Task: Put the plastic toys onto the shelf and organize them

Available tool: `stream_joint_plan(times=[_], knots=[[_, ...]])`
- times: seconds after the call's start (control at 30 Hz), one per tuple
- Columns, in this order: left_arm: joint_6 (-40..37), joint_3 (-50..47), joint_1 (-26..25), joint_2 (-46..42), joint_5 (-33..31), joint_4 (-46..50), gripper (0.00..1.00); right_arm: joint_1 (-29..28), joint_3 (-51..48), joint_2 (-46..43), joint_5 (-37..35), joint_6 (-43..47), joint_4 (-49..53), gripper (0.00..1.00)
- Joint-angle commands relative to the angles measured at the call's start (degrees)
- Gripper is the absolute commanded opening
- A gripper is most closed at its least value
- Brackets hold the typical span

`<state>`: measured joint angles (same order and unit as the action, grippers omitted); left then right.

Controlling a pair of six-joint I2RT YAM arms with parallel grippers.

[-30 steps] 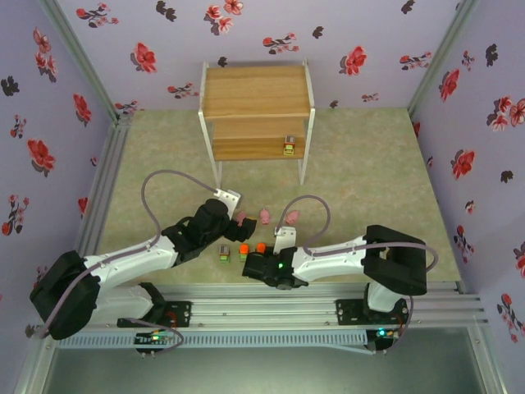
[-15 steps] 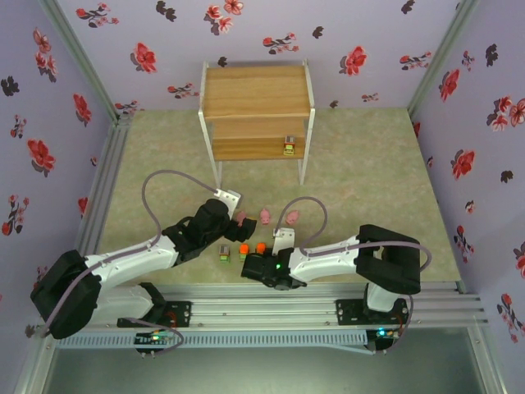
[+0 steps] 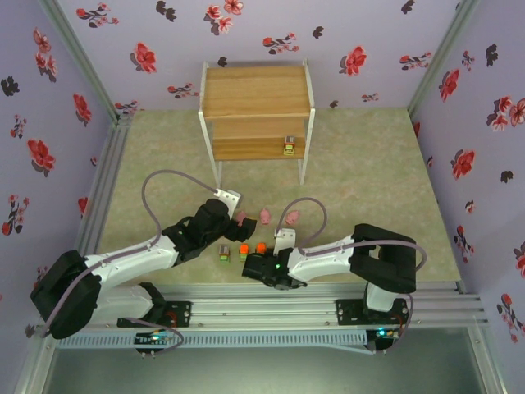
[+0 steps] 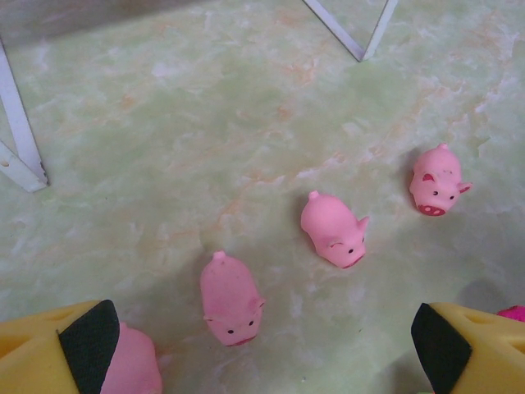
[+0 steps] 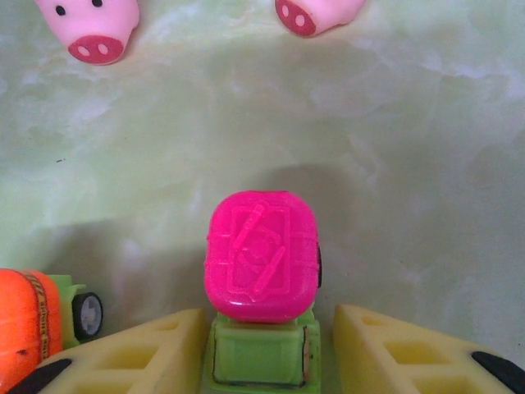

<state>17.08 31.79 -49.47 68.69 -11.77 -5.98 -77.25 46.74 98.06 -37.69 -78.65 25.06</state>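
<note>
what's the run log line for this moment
left end effector: open over pigs | right end effector: straddling pink-topped block, grip unclear | shelf: one block

A lab test cell — floral backdrop walls (image 3: 271, 33), aluminium mounting rail (image 3: 221, 305).

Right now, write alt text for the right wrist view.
A pink-topped toy block on a green base sits between the right claw's yellow fingers. An orange-topped toy lies at lower left; two pink pigs face in from the top.
</note>
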Motion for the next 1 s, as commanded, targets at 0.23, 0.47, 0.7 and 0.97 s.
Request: stream_joint_plan(times=[0.23, 0.47, 0.7, 0.97], knots=[[0.67, 1.48, 0.34, 0.72, 0.15, -0.88, 0.96, 1.51, 0.07, 1.69, -2.29, 0.23, 0.60, 0.23], [0.67, 1.57, 0.34, 0.92, 0.16, -0.88, 0.96, 2.72, 0.80, 2.70, -2.74, 1.72, 0.54, 0.23], [0.63, 1.52, 0.34, 0.92, 0.08, -0.88, 0.96, 3.18, 0.63, 3.49, -2.79, 1.94, 0.20, 0.20], [0.66, 1.56, 0.34, 1.09, 0.09, -0.88, 0.96, 3.42, 0.17, 3.30, -2.72, 2.06, -0.04, 0.14]])
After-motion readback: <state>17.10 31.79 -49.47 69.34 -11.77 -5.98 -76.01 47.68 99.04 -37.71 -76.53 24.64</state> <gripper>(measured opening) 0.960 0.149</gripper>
